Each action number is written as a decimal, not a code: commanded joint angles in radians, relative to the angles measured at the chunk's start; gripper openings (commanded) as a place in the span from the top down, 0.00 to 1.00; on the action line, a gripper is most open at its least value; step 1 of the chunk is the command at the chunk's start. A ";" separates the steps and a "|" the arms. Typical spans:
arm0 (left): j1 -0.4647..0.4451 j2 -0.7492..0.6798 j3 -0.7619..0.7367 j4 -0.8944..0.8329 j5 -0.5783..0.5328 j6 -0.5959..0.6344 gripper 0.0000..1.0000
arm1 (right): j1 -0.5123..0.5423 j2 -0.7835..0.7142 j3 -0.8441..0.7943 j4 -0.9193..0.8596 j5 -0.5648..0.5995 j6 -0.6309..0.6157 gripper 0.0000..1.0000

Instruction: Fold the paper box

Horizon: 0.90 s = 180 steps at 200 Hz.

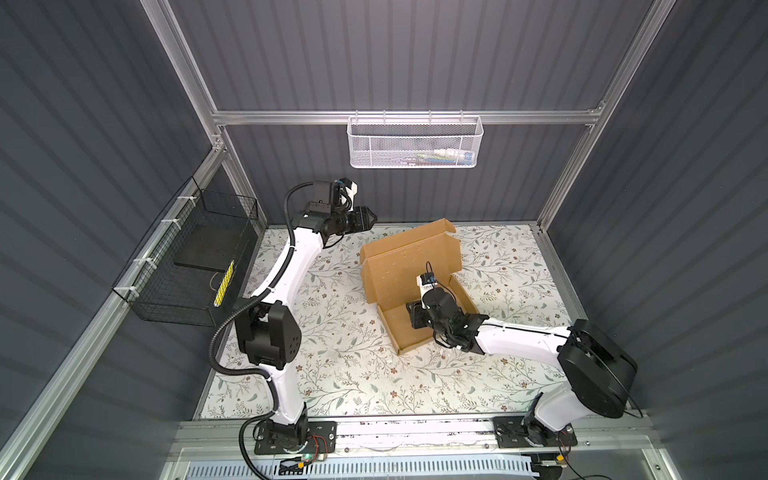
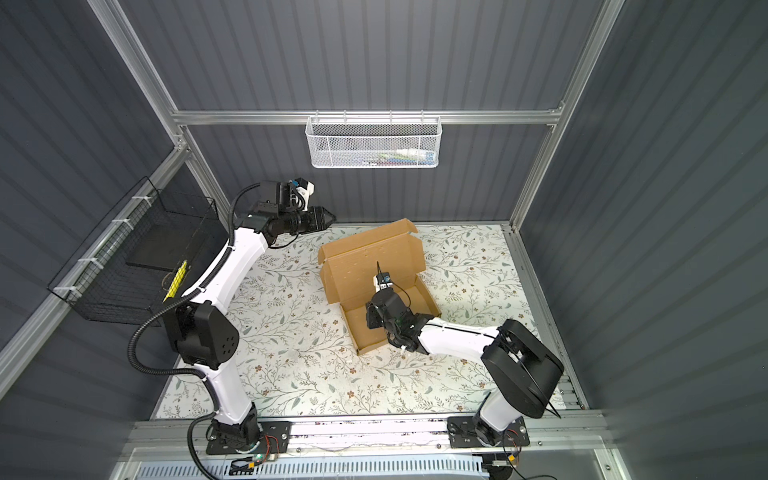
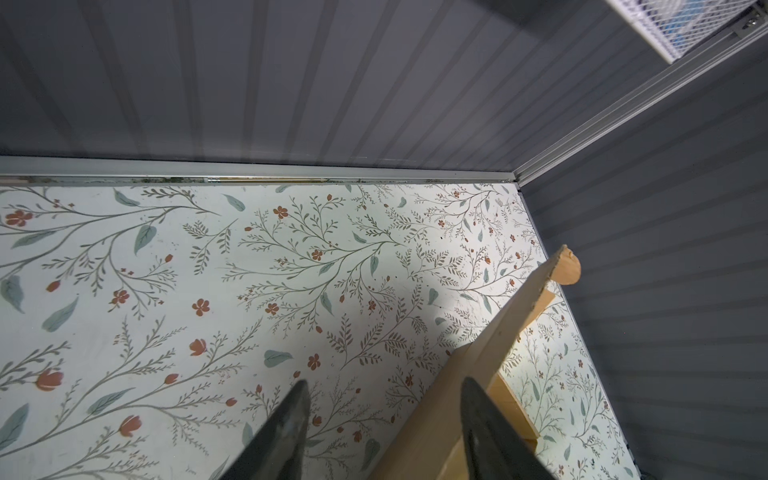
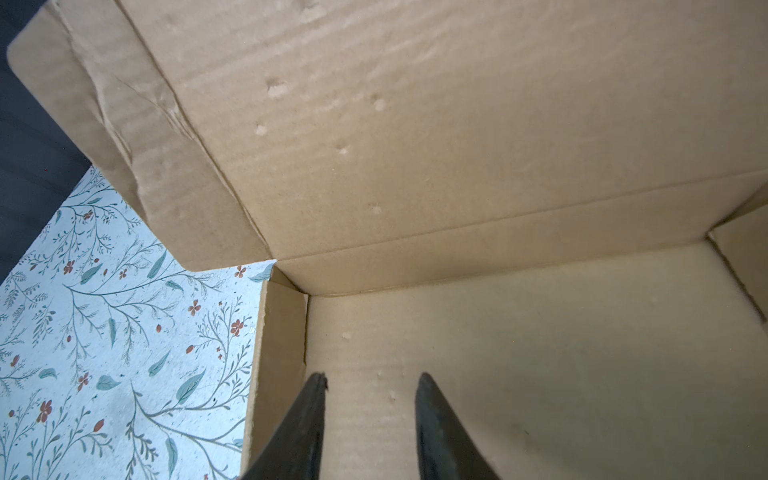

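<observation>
Left gripper (image 3: 386,381): raised above the back left part of the worktop (image 1: 340,374), jaws apart and holding nothing; the box's raised lid edge lies just beyond it.
Paper box (image 1: 409,266): right of the worktop's middle, toward the back edge; the tray walls are up, and the lid stands open and leans back with its flaps not yet tucked.
Right gripper (image 4: 371,376): at the open tray, jaws partly apart with nothing between them; I cannot tell whether the tips touch the floor.
Handling: probably light, stiff across the panels and bending only at the creases; it is likely to slide if pushed unpinned. Small dents show that the board marks easily.
Hold: probably best at the lid's free top edge, pinched across the thin board, with the tray pinned from inside.
</observation>
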 commanded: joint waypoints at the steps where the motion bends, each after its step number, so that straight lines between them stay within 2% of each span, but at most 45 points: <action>1: 0.007 -0.110 -0.050 -0.068 -0.036 0.046 0.41 | -0.006 0.012 0.004 -0.022 -0.009 0.008 0.61; 56: 0.009 -0.334 -0.271 -0.121 -0.113 0.065 0.42 | -0.025 -0.002 0.040 -0.075 -0.033 -0.012 0.61; 82: 0.009 -0.419 -0.358 -0.142 -0.113 0.064 0.43 | -0.038 -0.027 0.053 -0.108 -0.038 -0.024 0.60; 119: 0.007 -0.506 -0.477 -0.160 -0.091 0.061 0.45 | -0.067 -0.068 0.066 -0.153 -0.056 -0.038 0.59; 136: 0.007 -0.540 -0.580 -0.147 -0.073 0.048 0.45 | -0.086 -0.084 0.077 -0.186 -0.058 -0.047 0.58; 180: 0.006 -0.574 -0.704 -0.093 -0.062 0.034 0.45 | -0.137 -0.123 0.093 -0.220 -0.087 -0.069 0.57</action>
